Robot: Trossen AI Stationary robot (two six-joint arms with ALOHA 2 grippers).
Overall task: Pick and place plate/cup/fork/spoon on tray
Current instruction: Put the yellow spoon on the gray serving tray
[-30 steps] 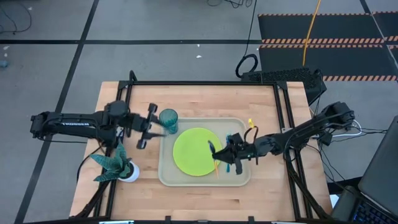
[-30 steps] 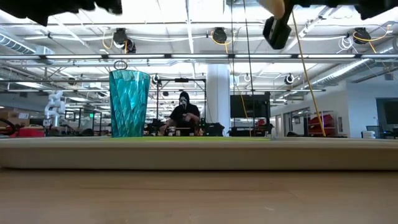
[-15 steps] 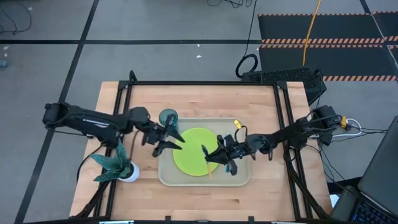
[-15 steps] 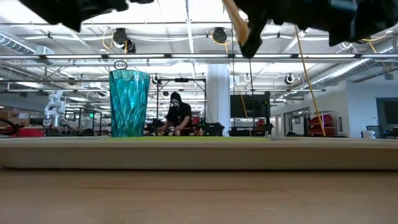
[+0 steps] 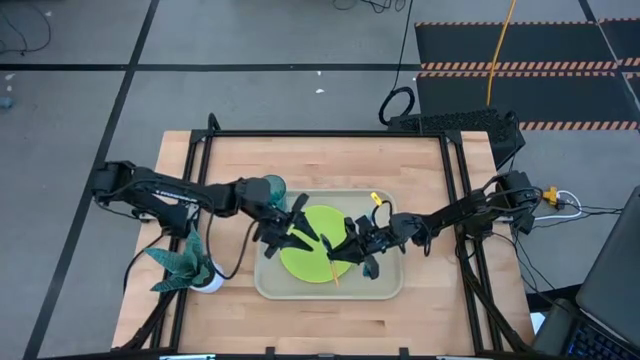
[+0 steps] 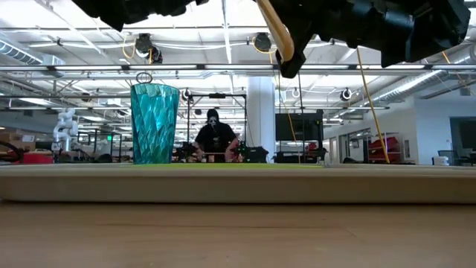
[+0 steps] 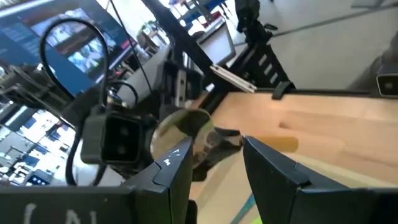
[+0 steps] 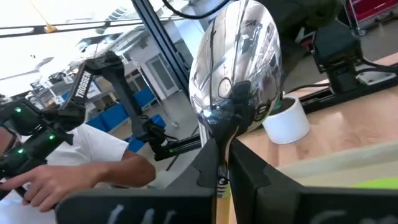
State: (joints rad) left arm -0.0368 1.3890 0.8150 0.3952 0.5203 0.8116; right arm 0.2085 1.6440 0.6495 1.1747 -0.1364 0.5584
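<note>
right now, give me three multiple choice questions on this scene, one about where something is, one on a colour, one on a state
1. Where does the cup stand?
A. at the tray's far left corner
B. in the middle of the plate
C. on the floor

2. What colour is the plate?
A. red
B. lime green
C. white

3. What is the right gripper doing?
A. hanging open and empty
B. holding the spoon
C. gripping the cup

Answers: 1 A, the high view shows the cup at that corner, beside the plate. 2 B, the round plate on the tray is lime green. 3 B, the right wrist view shows the spoon's stem clamped between the fingers, bowl pointing outward.
</note>
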